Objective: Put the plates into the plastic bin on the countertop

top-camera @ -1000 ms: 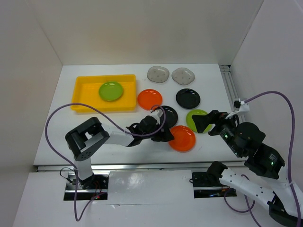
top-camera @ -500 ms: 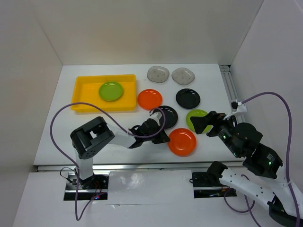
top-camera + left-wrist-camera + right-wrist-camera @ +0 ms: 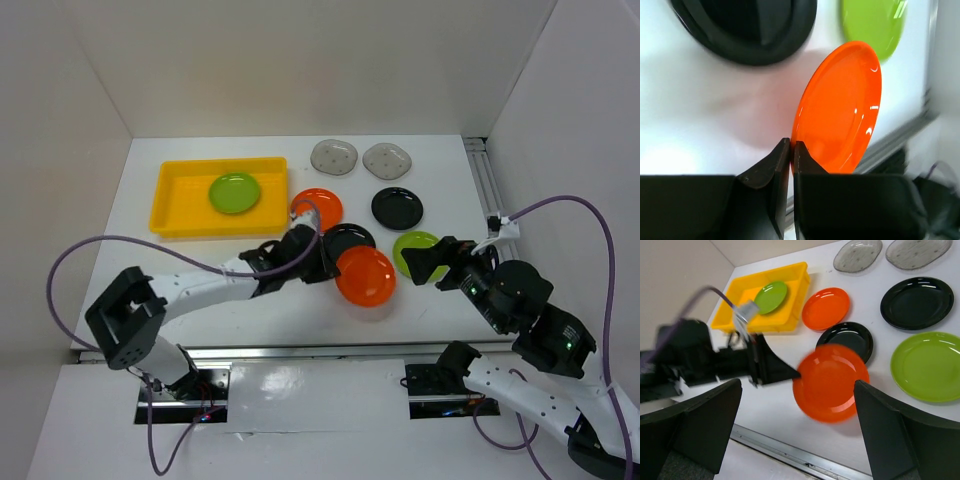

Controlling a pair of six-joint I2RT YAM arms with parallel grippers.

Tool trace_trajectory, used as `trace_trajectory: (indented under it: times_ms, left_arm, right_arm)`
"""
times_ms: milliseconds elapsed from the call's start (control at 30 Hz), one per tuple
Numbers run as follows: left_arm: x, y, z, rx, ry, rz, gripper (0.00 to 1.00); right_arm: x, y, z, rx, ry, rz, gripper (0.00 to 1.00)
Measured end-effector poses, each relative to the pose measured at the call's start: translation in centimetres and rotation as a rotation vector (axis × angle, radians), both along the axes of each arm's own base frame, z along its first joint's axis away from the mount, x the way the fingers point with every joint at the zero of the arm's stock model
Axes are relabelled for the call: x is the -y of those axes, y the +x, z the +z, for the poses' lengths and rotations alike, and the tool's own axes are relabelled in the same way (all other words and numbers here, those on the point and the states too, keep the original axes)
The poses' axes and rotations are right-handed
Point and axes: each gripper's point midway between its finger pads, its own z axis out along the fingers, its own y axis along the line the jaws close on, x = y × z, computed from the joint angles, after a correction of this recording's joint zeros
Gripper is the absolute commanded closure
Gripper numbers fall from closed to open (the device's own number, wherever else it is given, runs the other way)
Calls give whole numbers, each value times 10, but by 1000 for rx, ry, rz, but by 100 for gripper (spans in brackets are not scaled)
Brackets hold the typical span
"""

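Observation:
My left gripper (image 3: 328, 264) (image 3: 792, 146) is shut on the left rim of an orange plate (image 3: 366, 277) (image 3: 840, 105) (image 3: 832, 385), which hangs tilted above the countertop (image 3: 200, 270). The yellow plastic bin (image 3: 180, 208) (image 3: 742, 290) at the back left holds a lime-green plate (image 3: 235, 192) (image 3: 771, 296). On the countertop lie a second orange plate (image 3: 322, 205), two black plates (image 3: 397, 207) (image 3: 350, 238), a green plate (image 3: 412, 248) and two grey speckled plates (image 3: 334, 156) (image 3: 388, 158). The right gripper (image 3: 428, 262) (image 3: 797, 384) hovers open at the near right, holding nothing.
White walls close in the countertop on three sides. A metal rail (image 3: 488, 185) runs along the right edge and another (image 3: 300, 351) along the front. A purple cable (image 3: 80, 255) loops over the near left.
The left gripper shut on the near orange plate's rim, lifted it and carried it a little back and left, over the edge of a black plate. The right arm barely moved.

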Motion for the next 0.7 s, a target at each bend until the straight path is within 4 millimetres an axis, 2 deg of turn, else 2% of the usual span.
trace_trajectory:
  times_ms: [67, 133, 200, 300, 400, 467, 600, 700]
  left_arm:
    - [-18, 27, 33, 38, -14, 91, 100]
    - [-52, 63, 67, 71, -39, 222, 100]
    - [-101, 101, 92, 102, -63, 387, 100]
    - [-189, 147, 112, 134, -53, 648, 100]
    - [-267, 174, 117, 134, -17, 857, 100]
    - [-303, 190, 116, 131, 3, 935, 100]
    - [-342, 221, 95, 99, 16, 973, 100]
    - [-357, 250, 71, 39, 10, 950, 100]
  right_arm:
    - [0, 0, 1, 2, 3, 0, 0]
    - [0, 0, 1, 4, 5, 1, 0]
    - [0, 0, 1, 6, 7, 1, 0]
    - [-3, 0, -1, 4, 8, 10, 0]
    - [-8, 0, -4, -7, 2, 30, 0]
    - [-11, 0, -5, -13, -1, 42, 0]
    - [-13, -1, -6, -16, 0, 54, 0]
    - [-14, -2, -6, -16, 2, 62, 0]
